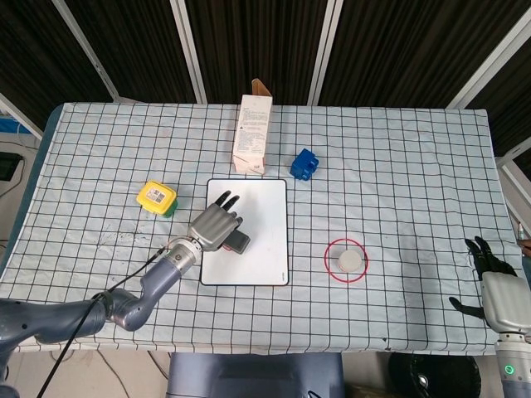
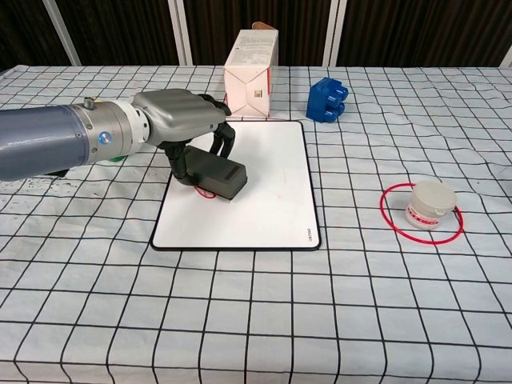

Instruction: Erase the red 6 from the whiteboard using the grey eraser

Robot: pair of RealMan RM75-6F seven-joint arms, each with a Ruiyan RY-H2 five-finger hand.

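Left arm (image 2: 48,148) is a fat blue-grey tube with a silver wrist cuff and small blue round badge. Left hand (image 2: 180,120) has a silver-grey shell, dark fingers (image 2: 226,138). Black cable trails behind it. Right hand (image 1: 500,294) looks the same, green light underneath.

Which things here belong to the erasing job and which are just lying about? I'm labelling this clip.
In the job:
left hand
grey eraser
whiteboard
red 6, mostly covered by the eraser

Lying about:
carton
blue block
yellow-lidded green tub
white jar inside a red ring
right hand, idle at the table edge
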